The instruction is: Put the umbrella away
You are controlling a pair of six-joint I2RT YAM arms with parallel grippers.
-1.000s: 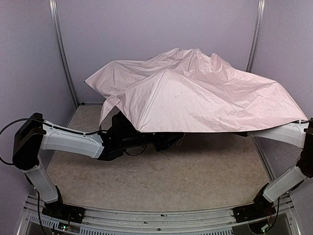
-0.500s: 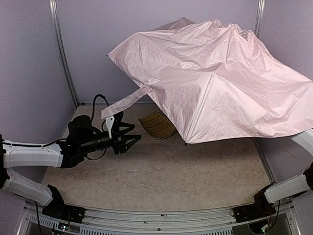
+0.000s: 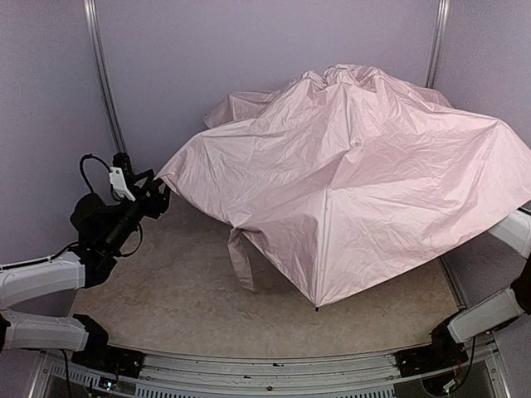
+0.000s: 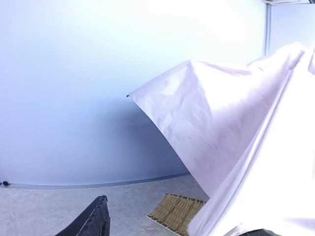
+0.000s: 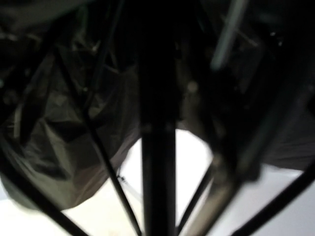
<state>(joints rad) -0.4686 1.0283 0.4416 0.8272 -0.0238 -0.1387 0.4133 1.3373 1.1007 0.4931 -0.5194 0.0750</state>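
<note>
The umbrella [image 3: 348, 182] is spread open, its pale pink canopy hanging over the middle and right of the table with the front edge dipping low. A fabric strap [image 3: 241, 261] dangles from its underside. My left gripper [image 3: 158, 192] is raised at the left, just off the canopy's left corner, jaws open and empty. In the left wrist view one dark finger [image 4: 93, 221] shows, with the canopy [image 4: 236, 147] to its right. My right gripper is hidden under the canopy. Its wrist view looks up the black shaft [image 5: 157, 147] and the ribs, so it holds the umbrella.
A woven bamboo tray [image 4: 177, 214] lies on the table near the back wall, covered by the canopy in the top view. Purple walls with metal posts [image 3: 101, 91] close in the table. The right forearm [image 3: 516, 232] sticks out under the canopy's right edge.
The canopy swung up and then came down toward the front, covering the tray. My left arm came out from under it, drew back to the left and rose, its jaws opening wider.
</note>
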